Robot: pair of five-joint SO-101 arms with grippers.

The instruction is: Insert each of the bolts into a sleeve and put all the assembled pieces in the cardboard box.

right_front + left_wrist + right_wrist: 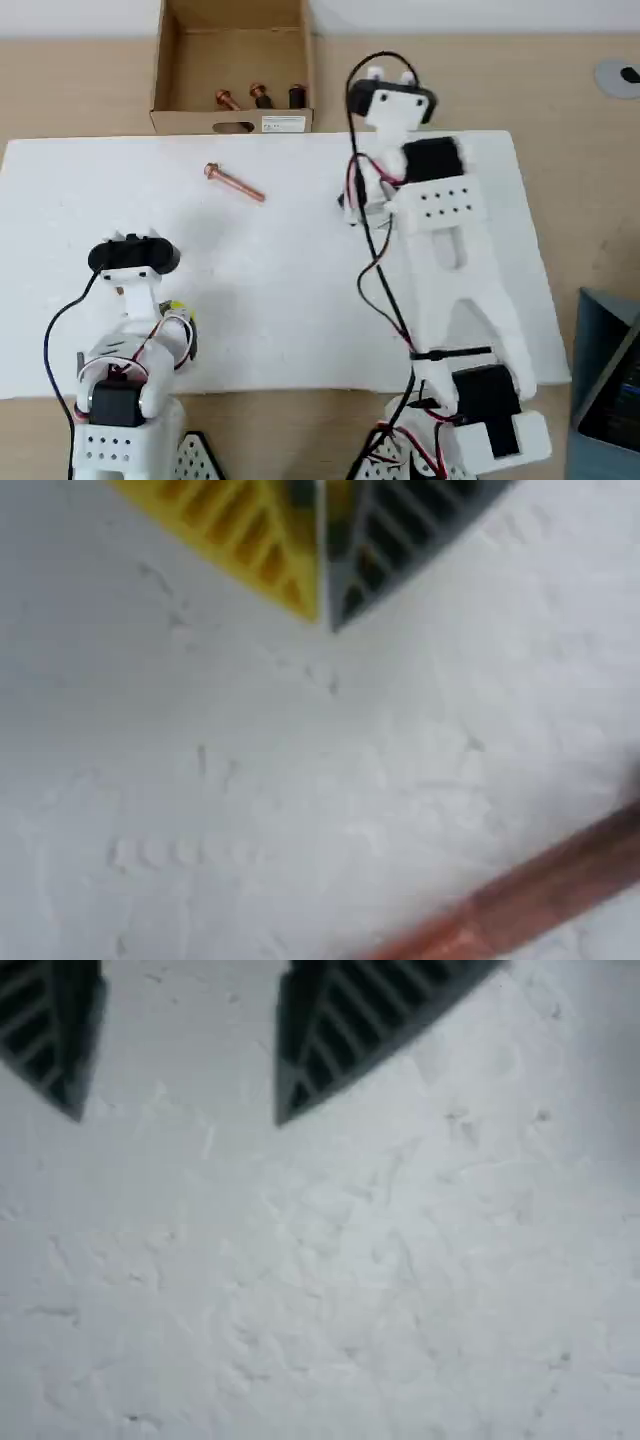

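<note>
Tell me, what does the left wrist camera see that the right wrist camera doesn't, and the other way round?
Left wrist view: the left gripper, half yellow and half dark, closed tip to tip, plus a blurred copper-coloured rod lying on the surface, probably a bolt.
Right wrist view: the right gripper, dark on both sides, standing open with bare surface between its tips.
Shared: the white textured mat underneath, and nothing held in either gripper.

The left arm [125, 400] and right arm [450, 260] are looking white with black blocks [432, 160]; the left gripper [322, 618] is showing one yellow finger [240, 530].
</note>
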